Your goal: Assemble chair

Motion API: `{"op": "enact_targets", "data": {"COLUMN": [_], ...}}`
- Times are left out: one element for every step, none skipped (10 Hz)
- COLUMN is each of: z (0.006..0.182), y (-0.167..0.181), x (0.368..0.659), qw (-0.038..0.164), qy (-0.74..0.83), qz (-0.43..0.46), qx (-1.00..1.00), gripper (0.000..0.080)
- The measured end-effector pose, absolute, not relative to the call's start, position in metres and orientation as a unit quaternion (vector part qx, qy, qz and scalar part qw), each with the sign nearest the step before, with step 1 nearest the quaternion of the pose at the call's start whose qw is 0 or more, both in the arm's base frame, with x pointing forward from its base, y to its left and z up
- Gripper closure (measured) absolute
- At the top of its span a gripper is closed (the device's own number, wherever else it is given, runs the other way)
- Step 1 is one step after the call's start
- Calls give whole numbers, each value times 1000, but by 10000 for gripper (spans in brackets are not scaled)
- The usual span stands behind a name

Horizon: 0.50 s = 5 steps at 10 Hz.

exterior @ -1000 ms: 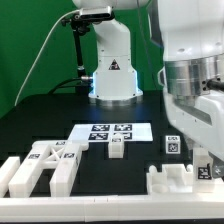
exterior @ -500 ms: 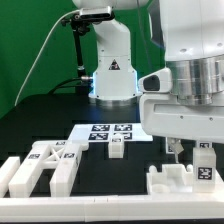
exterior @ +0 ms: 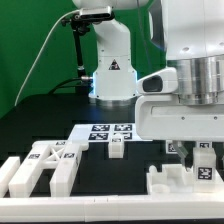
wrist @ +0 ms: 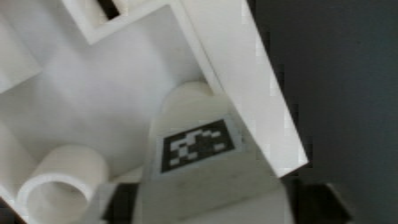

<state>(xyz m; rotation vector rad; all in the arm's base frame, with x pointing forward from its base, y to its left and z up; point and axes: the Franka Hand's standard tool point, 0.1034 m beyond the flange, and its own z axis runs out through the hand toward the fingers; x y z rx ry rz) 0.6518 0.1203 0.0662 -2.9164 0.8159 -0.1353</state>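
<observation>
Exterior view | hand (exterior: 199, 153) low at the exterior view's right, cannot tell if apart or clamped | glossy white blocky plastic chair parts (exterior: 60, 172) on black surface (exterior: 40, 118), one tagged piece under hand

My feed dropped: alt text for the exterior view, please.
The gripper hangs low over a tagged chair part at the exterior view's right; whether it grips is unclear. The marker board lies mid-table, a small cube before it, more white parts at the left.
</observation>
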Motion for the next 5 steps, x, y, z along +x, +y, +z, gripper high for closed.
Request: {"op": "enact_targets", "data": {"z": [66, 66, 66, 66, 67], "y": [120, 119, 118, 120, 123], "x": [652, 652, 652, 650, 649], "qw": [57, 59, 63, 61, 63], "qy": [307, 346, 421, 505, 609], "qz": [-42, -40, -34, -20, -7], "qx": [-949, -936, -904, -861, -791], "gripper": [511, 511, 511, 511, 511]}}
